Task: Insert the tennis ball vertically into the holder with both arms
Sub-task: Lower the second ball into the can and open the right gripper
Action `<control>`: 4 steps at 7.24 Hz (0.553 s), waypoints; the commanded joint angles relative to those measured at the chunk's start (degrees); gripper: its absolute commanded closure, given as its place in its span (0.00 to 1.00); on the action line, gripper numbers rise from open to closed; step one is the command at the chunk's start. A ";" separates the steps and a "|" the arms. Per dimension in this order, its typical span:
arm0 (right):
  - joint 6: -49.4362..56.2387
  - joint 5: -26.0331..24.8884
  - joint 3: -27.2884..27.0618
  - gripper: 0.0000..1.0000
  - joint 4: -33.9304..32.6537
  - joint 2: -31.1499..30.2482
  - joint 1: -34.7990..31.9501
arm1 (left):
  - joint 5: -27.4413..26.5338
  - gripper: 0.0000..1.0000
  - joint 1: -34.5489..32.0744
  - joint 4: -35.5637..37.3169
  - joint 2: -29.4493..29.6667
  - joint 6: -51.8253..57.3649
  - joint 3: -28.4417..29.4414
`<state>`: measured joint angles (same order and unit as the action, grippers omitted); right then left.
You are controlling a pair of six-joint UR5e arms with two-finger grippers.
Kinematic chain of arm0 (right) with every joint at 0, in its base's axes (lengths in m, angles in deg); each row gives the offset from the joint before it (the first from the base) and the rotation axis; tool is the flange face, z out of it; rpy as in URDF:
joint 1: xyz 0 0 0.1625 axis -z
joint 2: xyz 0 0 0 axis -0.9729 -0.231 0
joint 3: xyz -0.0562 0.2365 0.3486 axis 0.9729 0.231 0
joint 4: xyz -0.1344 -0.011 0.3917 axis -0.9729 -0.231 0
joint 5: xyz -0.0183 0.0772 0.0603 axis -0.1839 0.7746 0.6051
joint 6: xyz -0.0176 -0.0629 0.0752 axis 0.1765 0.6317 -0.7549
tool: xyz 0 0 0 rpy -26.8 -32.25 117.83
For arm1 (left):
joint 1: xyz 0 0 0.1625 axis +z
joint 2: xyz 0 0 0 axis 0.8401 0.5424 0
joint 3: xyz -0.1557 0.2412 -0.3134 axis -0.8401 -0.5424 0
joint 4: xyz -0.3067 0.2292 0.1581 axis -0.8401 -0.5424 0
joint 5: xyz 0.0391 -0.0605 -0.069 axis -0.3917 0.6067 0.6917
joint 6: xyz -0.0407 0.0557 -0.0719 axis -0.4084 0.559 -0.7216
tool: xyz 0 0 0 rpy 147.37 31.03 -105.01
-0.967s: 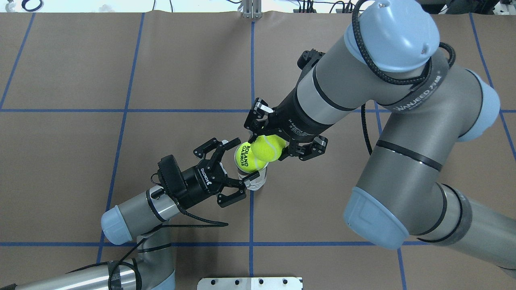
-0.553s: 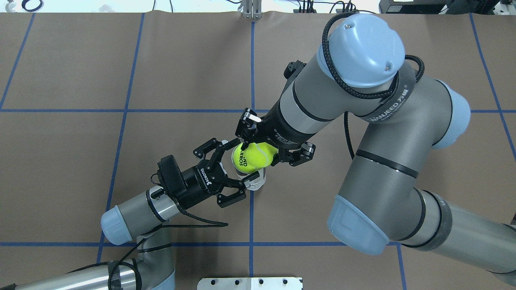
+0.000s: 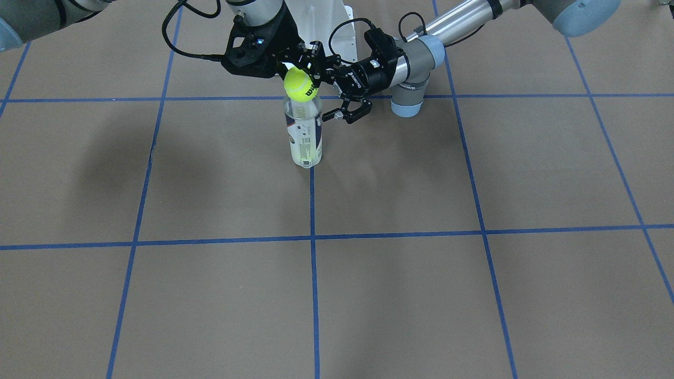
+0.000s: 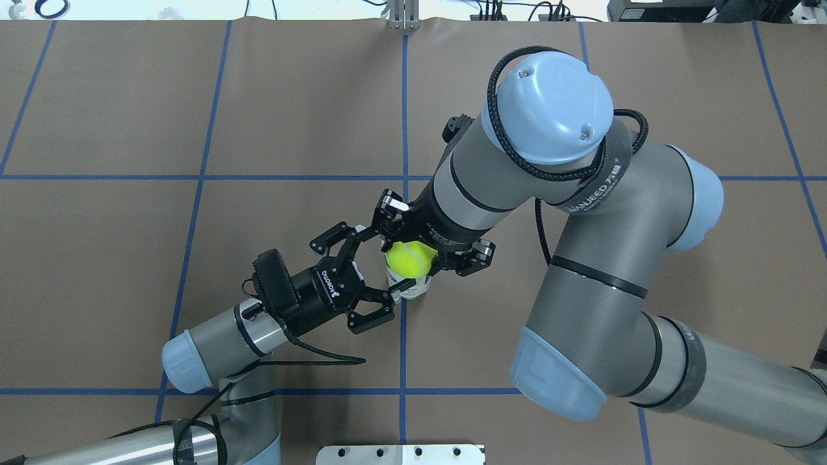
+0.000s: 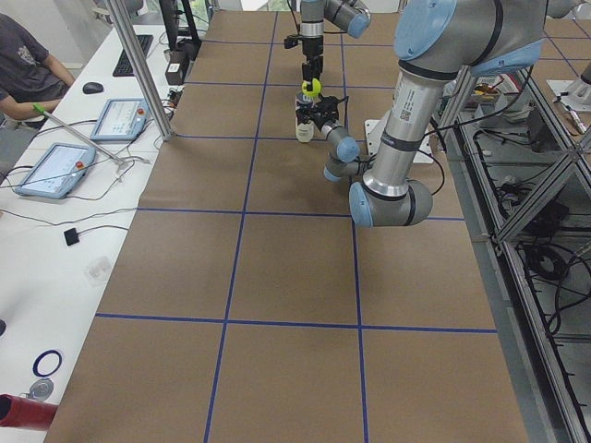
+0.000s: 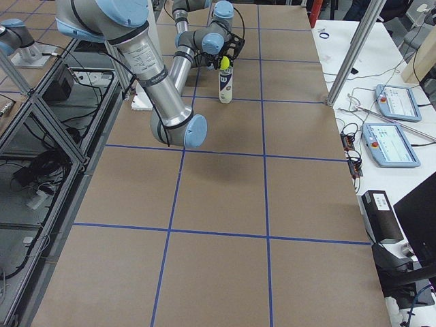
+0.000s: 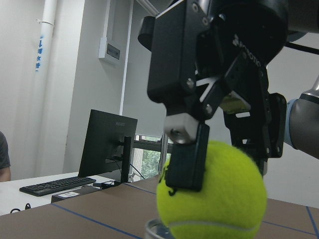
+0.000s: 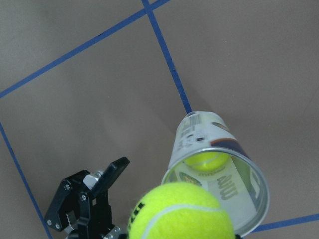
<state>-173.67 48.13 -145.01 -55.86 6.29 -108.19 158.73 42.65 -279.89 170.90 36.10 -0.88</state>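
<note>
A yellow-green tennis ball [image 4: 409,257] is clamped in my right gripper [image 4: 417,253], which points down from above. The ball hangs just over the open mouth of the holder [image 3: 305,137], a clear can with a navy-and-white label that stands upright on the brown table. The right wrist view looks into the holder [image 8: 209,134] and shows another ball [image 8: 207,159] at its bottom. My left gripper [image 4: 385,258] is open at the height of the can's top, with its fingers spread beside the rim. In the left wrist view the held ball [image 7: 212,194] fills the foreground.
The table is brown paper crossed by blue tape lines [image 4: 403,129]. A white pedestal plate [image 4: 400,454] sits at the near edge. In the exterior left view a side desk holds tablets [image 5: 120,118], a metal post [image 5: 138,65] stands by it and a seated person [image 5: 23,65] is behind.
The right arm has carried the ball left and down until it sits over the can's mouth. The left arm and its open gripper have stayed put.
</note>
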 commanded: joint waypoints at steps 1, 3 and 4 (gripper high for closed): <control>0.04 0.27 -0.28 1.00 0.01 0.13 0.00 | 0.00 0.02 0.00 0.00 0.00 0.00 0.09; 0.65 -0.16 0.33 1.00 0.01 0.22 0.00 | 0.00 0.02 0.00 0.00 0.00 0.00 0.09; 1.09 -0.17 0.68 1.00 0.01 0.22 -0.26 | 0.00 0.02 0.18 0.00 0.00 0.00 0.09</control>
<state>-173.11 48.06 -144.79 -55.85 6.47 -108.26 158.73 42.71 -279.89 170.90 36.10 -0.80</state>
